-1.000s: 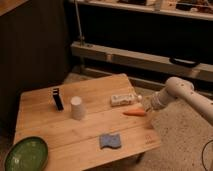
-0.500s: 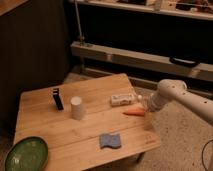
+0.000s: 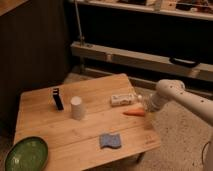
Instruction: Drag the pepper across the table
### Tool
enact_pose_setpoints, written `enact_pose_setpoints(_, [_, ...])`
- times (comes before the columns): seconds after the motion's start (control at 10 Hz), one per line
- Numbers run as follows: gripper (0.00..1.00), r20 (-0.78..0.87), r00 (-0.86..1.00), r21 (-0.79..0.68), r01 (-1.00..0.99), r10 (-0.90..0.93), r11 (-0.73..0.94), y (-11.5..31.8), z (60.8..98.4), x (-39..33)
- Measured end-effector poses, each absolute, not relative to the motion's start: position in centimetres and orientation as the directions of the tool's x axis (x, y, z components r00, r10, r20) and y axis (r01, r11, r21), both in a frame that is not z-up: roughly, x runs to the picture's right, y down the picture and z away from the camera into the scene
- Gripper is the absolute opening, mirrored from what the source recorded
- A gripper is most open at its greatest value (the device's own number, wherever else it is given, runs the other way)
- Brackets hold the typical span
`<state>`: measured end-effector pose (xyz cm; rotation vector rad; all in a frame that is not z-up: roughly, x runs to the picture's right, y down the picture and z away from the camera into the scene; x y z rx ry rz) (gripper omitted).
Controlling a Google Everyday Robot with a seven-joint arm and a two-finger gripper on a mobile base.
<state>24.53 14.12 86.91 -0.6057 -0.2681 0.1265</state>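
The pepper (image 3: 134, 113), slim and orange-red, lies on the light wooden table (image 3: 45, 120) near its right edge, pointed end to the left. My gripper (image 3: 144, 106) comes in from the right on a white arm and sits low, right at the pepper's thick right end. It looks open, and I see nothing held in it. Whether it touches the pepper I cannot tell.
A white bottle (image 3: 122, 99) lies just behind the pepper. A white cup (image 3: 76, 108) and a black upright object (image 3: 58, 98) stand mid-table. A blue sponge (image 3: 110, 141) lies near the front edge, a green plate (image 3: 25, 154) at the front left corner. Metal shelving runs behind.
The arm has shifted slightly left and down toward the pepper's right end. The pepper itself has stayed in place.
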Motion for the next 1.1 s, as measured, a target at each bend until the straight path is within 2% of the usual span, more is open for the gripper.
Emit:
enact_pose_setpoints(0.2, [0.8,0.27,0.939,-0.583,-0.019,0.215,0.813,14.4,87.0,24.8])
enact_pose_setpoints(0.6, [0.79,0.274,0.939,-0.592,-0.008,0.21,0.806,14.2,87.7,24.1])
enact_pose_setpoints(0.9, [0.53,0.273,0.938,-0.608,-0.005,0.215,0.794,13.9,88.5,23.5])
enact_pose_setpoints(1.1, [0.31,0.266,0.939,-0.614,-0.01,0.219,0.789,13.7,88.8,23.5])
